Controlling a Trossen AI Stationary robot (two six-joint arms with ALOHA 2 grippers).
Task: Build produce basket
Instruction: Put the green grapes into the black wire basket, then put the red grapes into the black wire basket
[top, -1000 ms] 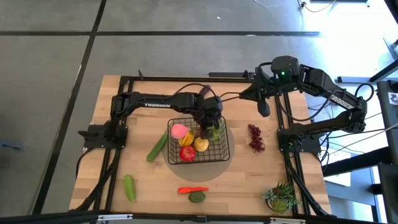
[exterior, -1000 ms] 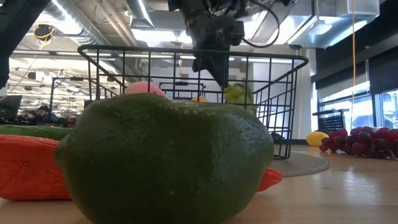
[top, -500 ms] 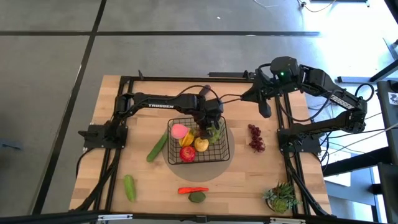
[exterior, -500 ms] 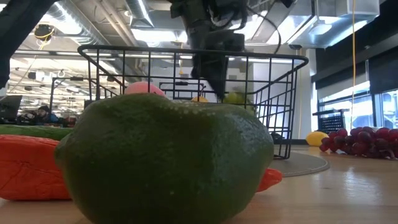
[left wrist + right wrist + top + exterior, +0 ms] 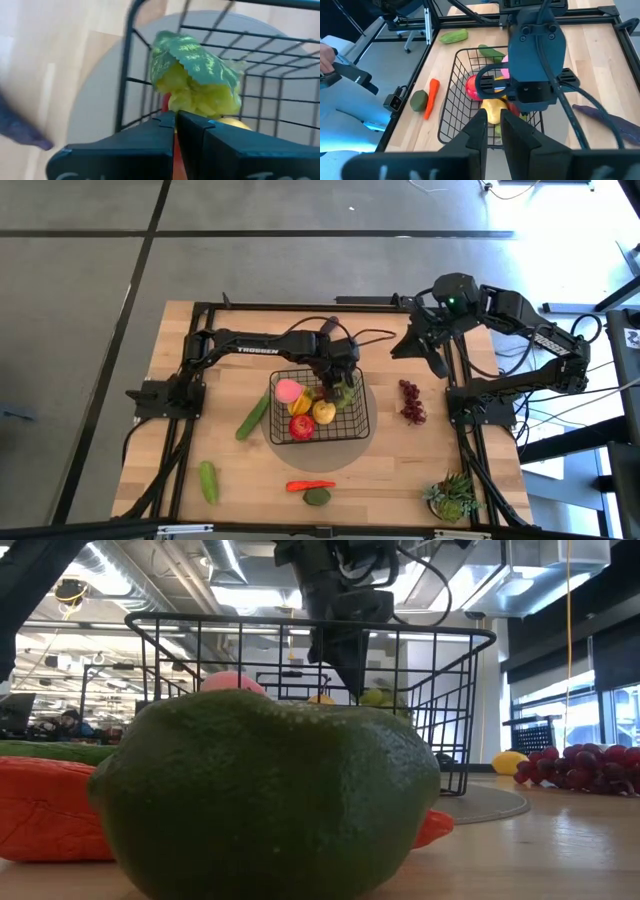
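1. The left gripper [image 5: 338,383] is holding the green grapes between its fingers inside the basket [image 5: 355,425]
2. The right gripper [image 5: 432,358] is hanging nearly closed, pinching nothing

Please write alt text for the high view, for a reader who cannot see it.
From above, the left gripper, shut on green grapes, reaches into a black wire basket holding other toy produce. The right gripper hovers apart.

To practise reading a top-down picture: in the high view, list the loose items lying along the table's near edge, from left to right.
Cucumber → chilli → green fruit → potted plant.
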